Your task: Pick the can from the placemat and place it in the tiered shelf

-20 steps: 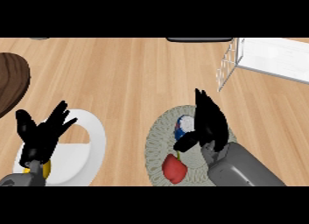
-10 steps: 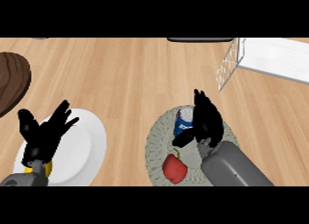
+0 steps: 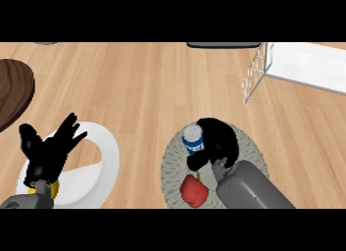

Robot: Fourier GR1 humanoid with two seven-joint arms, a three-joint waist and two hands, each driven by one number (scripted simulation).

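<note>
Can: The small blue and white metal can (image 3: 193, 139) stands upright on the round grey woven placemat (image 3: 174, 169), near the mat's far side.
Right hand: The black right hand (image 3: 220, 139) is right beside the can, on the can's right side.
Fingers: They are bent round the can and look like they are holding it. The far side of the hold is hidden, so I can't be fully sure.
Left hand: The black left hand (image 3: 49, 152) rests over the round white plate (image 3: 110, 152) with its fingers spread and straight, holding nothing.
Step now: This looks like the grab. The can is not lifted yet; it sits on the mat.
Next move: Lift the can straight up, then carry it away from the robot and to the right, toward the white wire tiered shelf (image 3: 306, 63).
Watch out: A soft-looking red thing (image 3: 194, 191) lies on the same mat, just in front of the can and close to the grey arm (image 3: 251, 188). The lift should not bump it.
Shelf edge: The shelf's thin wire side faces the can. The can must go up over that wire before it comes down.
Open room: The light wooden table (image 3: 132, 88) between the mat and the shelf is bare, so the way looks free.
Far left: A big dark brown round board (image 3: 5, 95) is well apart from the path.
</note>
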